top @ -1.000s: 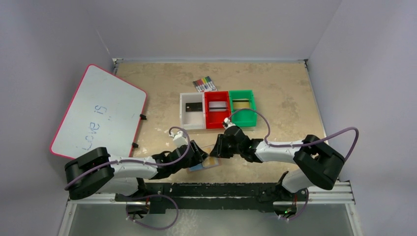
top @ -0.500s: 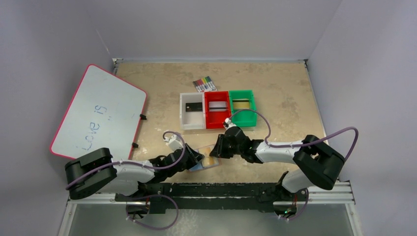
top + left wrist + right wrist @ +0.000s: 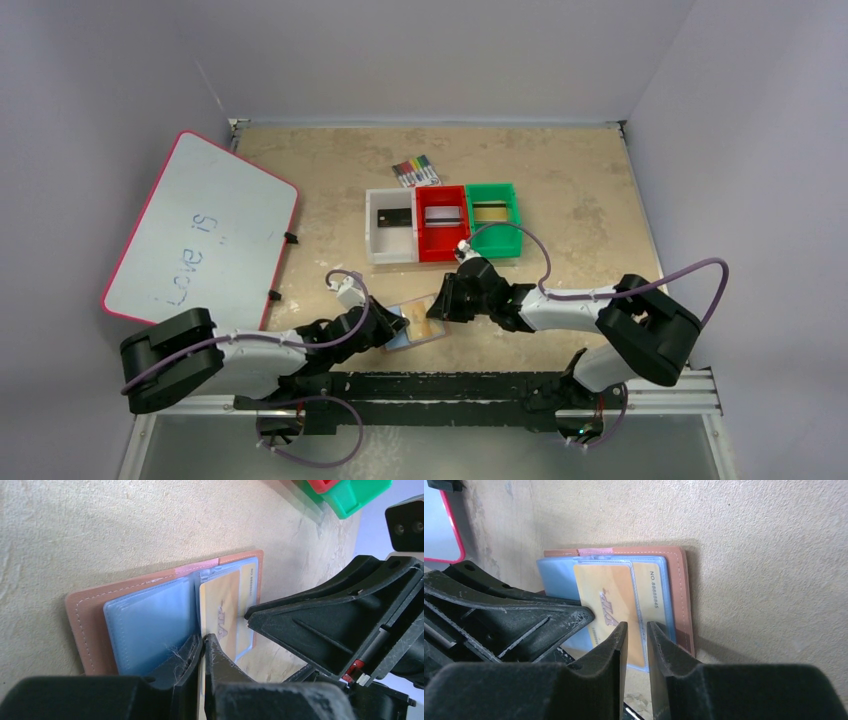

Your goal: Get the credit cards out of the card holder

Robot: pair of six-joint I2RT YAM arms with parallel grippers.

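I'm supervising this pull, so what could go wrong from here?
Left jaws are shut at the near edge of the gold card; they may pinch the clear pocket too and drag the wallet. Right jaws sit right beside them over that pocket, so the two could collide.

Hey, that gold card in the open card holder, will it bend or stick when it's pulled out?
The gold card looks flat and straight-edged, so probably stiff. It sits against a glossy clear pocket, so it may drag or cling at first. The card holder looks thin and light, likely to slide along unless pinned.
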